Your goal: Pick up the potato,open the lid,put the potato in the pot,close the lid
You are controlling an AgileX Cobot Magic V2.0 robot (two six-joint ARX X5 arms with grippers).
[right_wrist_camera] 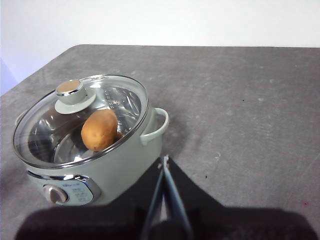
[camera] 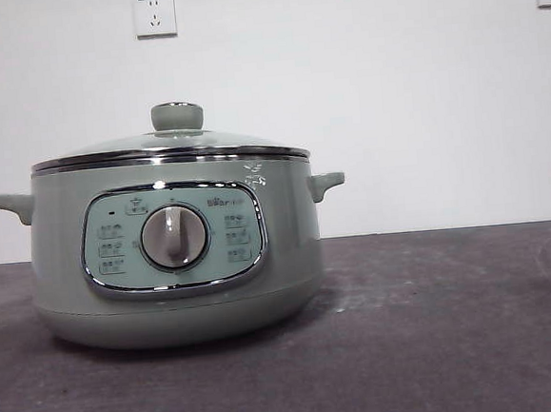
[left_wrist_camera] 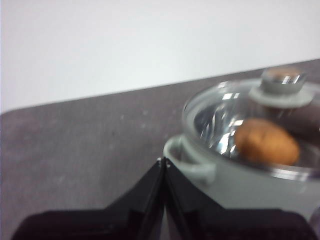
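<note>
A large round pale sage-green electric cooker pot is seen at the left centre of the front view, standing on a dark grey table before a white wall on which two white sockets are mounted along the top edge. A chrome-framed control panel with a central dial is carried on the pot's front, and a small handle is set at each side. The shallow domed glass lid with its shiny steel rim is seated squarely on the pot, topped by a round sage-green knob. In the right wrist view the oval orange-brown potato is seen through the glass, lying inside the pot under the closed lid; it is shown likewise, blurred, at the right of the left wrist view. The left gripper is moving, clear of the pot, its two black jaws pressed together on nothing. The right gripper is held high and clear of the pot, its jaws likewise clenched and empty. Neither arm is shown in the front view.
</note>
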